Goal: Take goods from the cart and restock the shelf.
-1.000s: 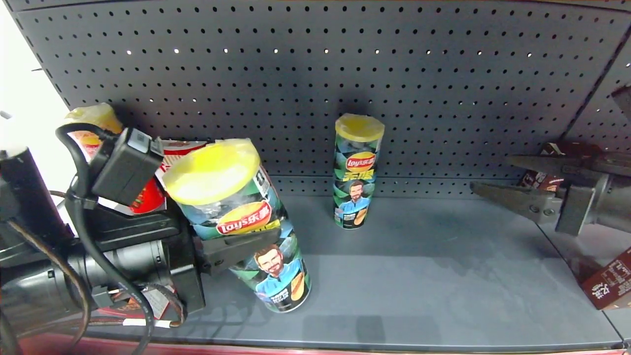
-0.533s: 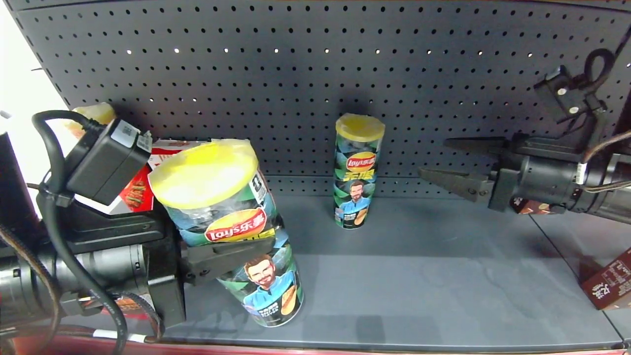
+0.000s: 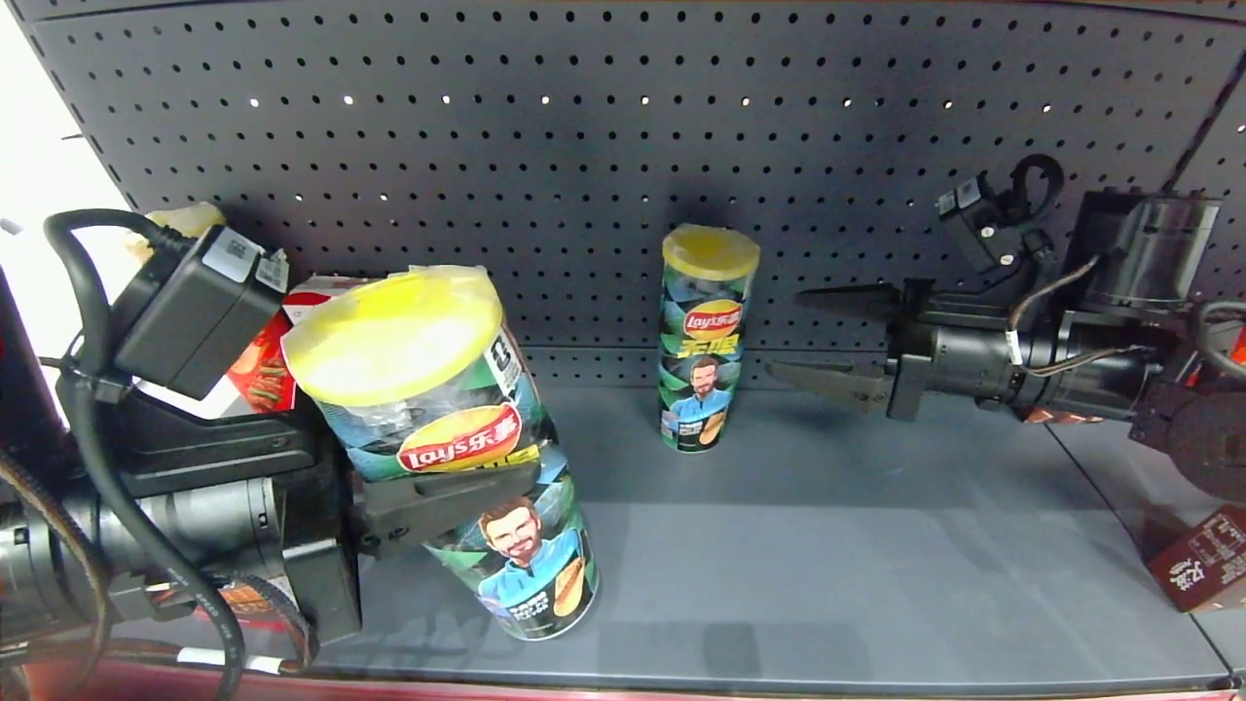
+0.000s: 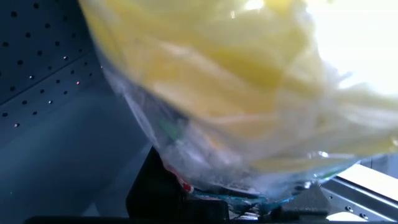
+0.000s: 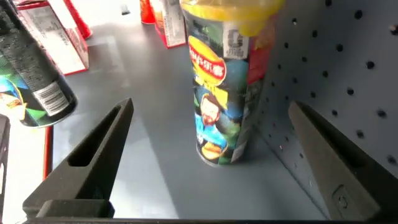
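Head view: two green cans [image 3: 526, 555] [image 3: 708, 336], left claw [image 3: 467, 462] gripping one.

Pegboard [image 3: 623, 146]: dark grey panel standing upright at the back, covered in even rows of small round holes. A few holes in an upper row glow with light from behind.
Red-and-white boxes [image 3: 265, 378]: at the far left, close to the pegboard and largely hidden in the head view. In the right wrist view several [image 5: 59, 37] stand grouped together.
Brown box [image 3: 1202, 565]: at the far right, dark reddish brown with white print, tilted, cut off by the edge of the view.
Red strip [image 3: 681, 693]: thin band running left to right along the very front.
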Tool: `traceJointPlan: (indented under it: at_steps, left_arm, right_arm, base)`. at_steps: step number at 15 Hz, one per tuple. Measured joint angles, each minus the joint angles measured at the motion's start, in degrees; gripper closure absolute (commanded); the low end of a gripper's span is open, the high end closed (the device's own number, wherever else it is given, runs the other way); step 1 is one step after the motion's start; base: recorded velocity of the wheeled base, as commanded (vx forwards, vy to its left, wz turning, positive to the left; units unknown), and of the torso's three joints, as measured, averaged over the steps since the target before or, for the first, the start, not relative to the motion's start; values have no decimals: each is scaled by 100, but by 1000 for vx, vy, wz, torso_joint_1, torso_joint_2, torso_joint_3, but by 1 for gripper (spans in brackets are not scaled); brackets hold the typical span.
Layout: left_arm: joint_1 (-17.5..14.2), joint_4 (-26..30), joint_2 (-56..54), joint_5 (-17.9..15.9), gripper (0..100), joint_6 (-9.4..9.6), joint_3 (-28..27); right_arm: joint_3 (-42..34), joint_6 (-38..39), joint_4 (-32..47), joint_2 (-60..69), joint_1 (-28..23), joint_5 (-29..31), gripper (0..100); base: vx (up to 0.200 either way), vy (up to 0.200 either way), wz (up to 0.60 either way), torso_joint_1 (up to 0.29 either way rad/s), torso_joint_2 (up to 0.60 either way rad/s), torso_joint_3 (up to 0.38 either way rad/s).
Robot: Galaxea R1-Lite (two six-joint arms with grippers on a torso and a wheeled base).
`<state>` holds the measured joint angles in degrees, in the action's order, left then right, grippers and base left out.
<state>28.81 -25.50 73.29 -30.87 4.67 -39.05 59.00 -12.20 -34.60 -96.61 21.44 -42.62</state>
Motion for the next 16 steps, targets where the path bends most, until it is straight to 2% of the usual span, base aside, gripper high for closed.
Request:
traceJointPlan:
  at_steps: [9,16]
  left_arm:
    - [2,-2,33,-6,100,-2,-85]
    - [0,-6,140,-2,100,0,-166]
  right_arm:
    - [1128,-5,-108,-1209,105,-366,0]
    - [1359,0,-233,-1770,245,-367,0]
  base:
    - [0,0,0,0,0,0]
    - [0,0,0,0,0,0]
